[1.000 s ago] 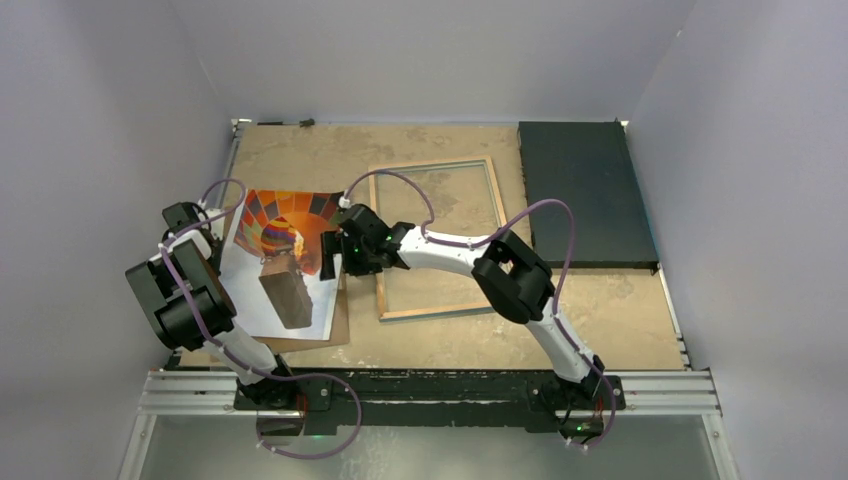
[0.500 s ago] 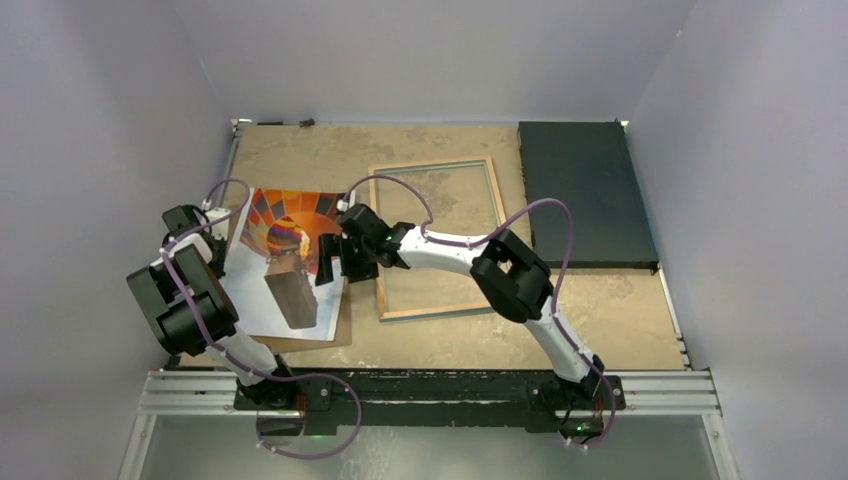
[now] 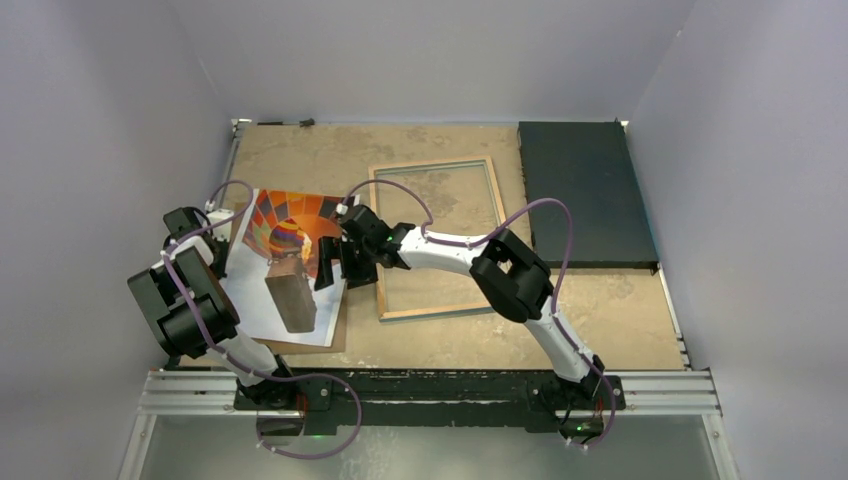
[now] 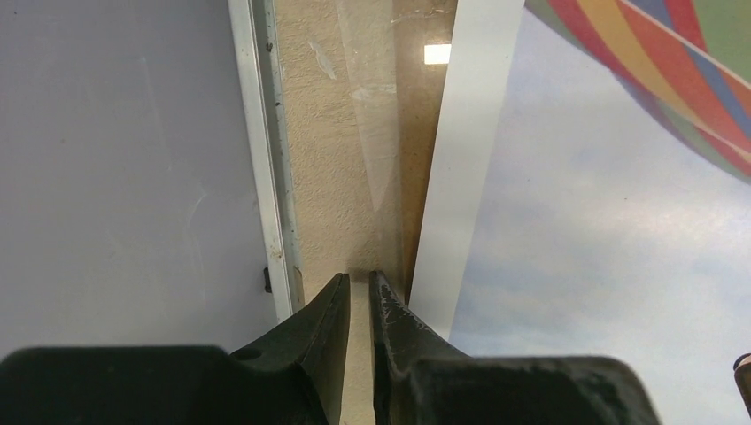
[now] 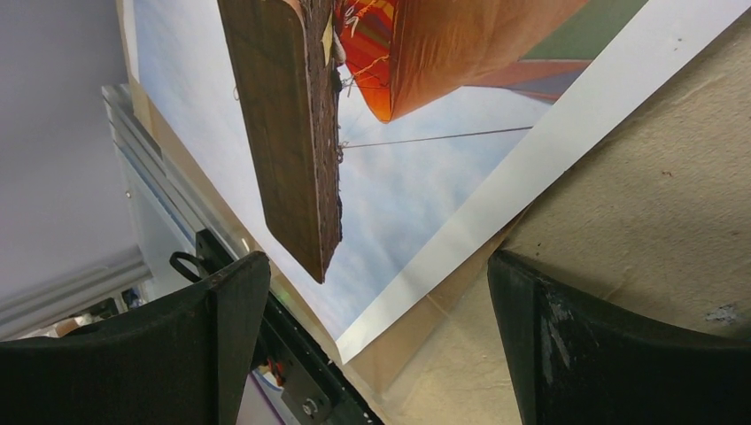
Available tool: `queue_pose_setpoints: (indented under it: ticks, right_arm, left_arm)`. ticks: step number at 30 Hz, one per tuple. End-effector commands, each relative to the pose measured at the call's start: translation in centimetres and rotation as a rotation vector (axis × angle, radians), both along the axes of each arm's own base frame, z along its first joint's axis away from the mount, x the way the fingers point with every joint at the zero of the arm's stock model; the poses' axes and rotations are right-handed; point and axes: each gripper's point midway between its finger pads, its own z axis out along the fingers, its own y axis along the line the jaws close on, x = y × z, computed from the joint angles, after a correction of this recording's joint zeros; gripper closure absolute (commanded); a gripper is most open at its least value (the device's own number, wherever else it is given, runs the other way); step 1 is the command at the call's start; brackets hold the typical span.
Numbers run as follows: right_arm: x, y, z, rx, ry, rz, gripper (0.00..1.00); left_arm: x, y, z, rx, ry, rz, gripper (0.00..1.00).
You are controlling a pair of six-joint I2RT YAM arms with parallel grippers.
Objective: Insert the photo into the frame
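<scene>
Barely begun: the photo point(image 3: 285, 235) lies face up left of the frame point(image 3: 432, 311), which holds only its glass (nothing loaded yet). The right claw point(image 3: 333, 265) hangs spread wide over the photo's edge nearest the frame, gripping nothing. The left claw point(image 4: 359, 282), at the photo's edge farthest from the frame, is almost pressed together, with nothing visible between its fingers.

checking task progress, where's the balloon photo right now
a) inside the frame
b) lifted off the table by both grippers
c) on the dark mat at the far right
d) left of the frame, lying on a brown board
d: the photo lies flat on the brown board, left of the frame, which holds nothing.
</scene>
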Motion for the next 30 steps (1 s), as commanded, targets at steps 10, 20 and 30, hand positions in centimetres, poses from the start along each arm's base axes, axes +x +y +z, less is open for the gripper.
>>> queue_pose_setpoints:
  ticks: [10, 20, 30]
  right_arm:
    - [0.4, 0.8, 4.6, 0.224, 0.057, 0.010, 0.06]
    - [0.9, 1.2, 6.5, 0.299, 0.056, 0.014, 0.06]
    - [1.1, 1.6, 8.8, 0.356, 0.056, 0.026, 0.06]
  left_arm:
    - [-4.7, -6.8, -4.6, -0.287, 0.173, -0.061, 0.90]
    - [-4.8, -7.1, -4.7, -0.292, 0.178, -0.075, 0.93]
    - [-4.1, -8.2, -4.7, -0.297, 0.180, -0.097, 0.95]
